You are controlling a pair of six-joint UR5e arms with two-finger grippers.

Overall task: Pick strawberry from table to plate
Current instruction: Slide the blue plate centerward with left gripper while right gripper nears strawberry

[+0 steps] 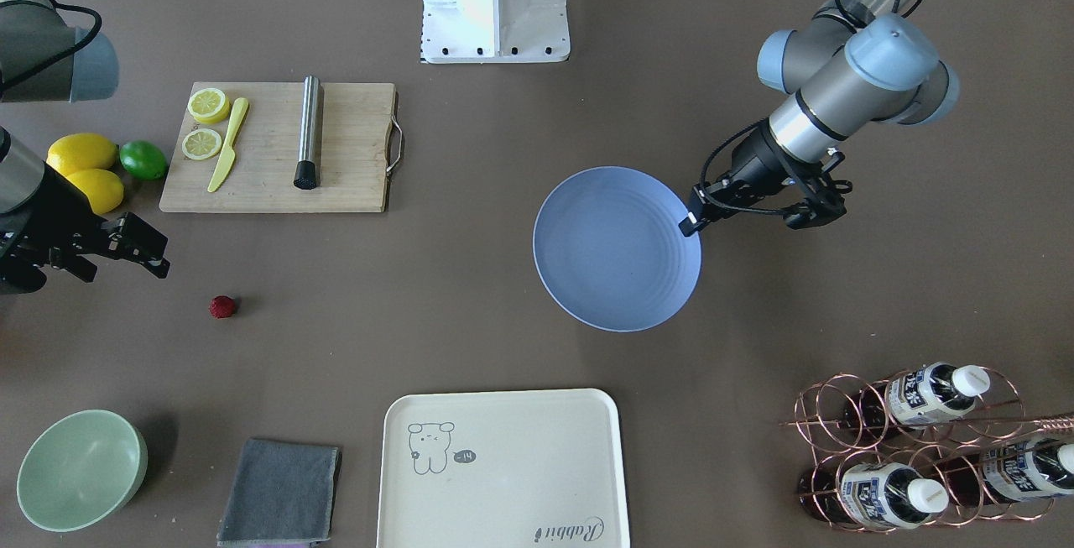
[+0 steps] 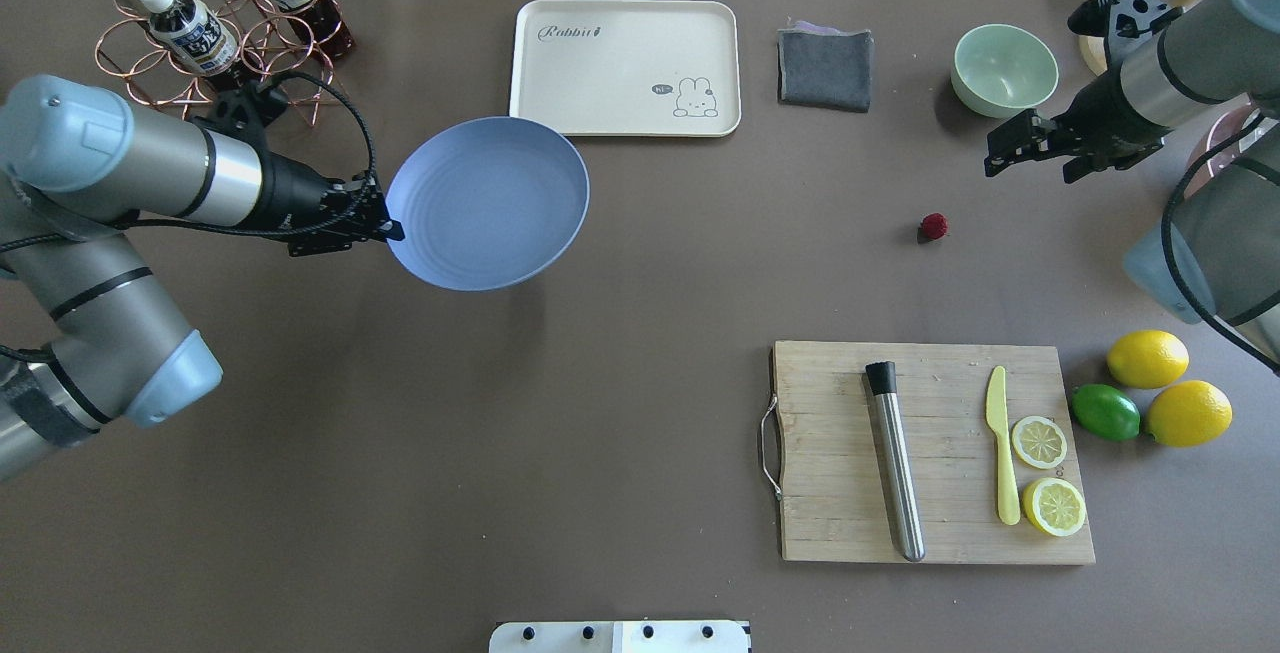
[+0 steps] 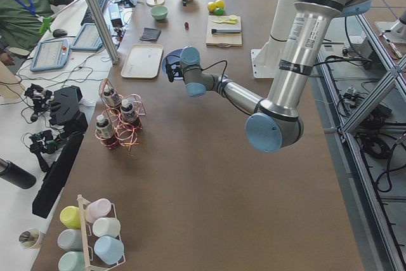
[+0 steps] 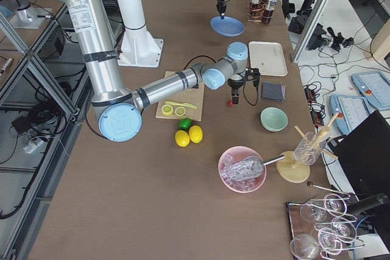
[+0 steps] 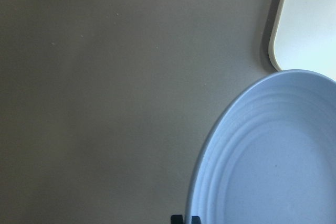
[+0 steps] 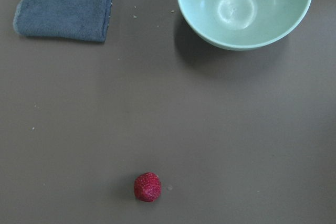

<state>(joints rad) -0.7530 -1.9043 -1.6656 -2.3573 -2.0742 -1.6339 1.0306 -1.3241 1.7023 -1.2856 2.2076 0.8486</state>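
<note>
The strawberry lies alone on the brown table, small and dark red. My right gripper hovers open a little beyond it, toward the green bowl, holding nothing. The light blue plate is on the other half of the table. My left gripper is shut on its rim. The plate looks slightly raised and tilted, with a shadow beneath it. In the left wrist view only the fingertips show, at the plate's edge.
A wooden cutting board carries a steel muddler, a yellow knife and lemon slices. Two lemons and a lime lie beside it. A green bowl, grey cloth, cream tray and bottle rack line the far edge.
</note>
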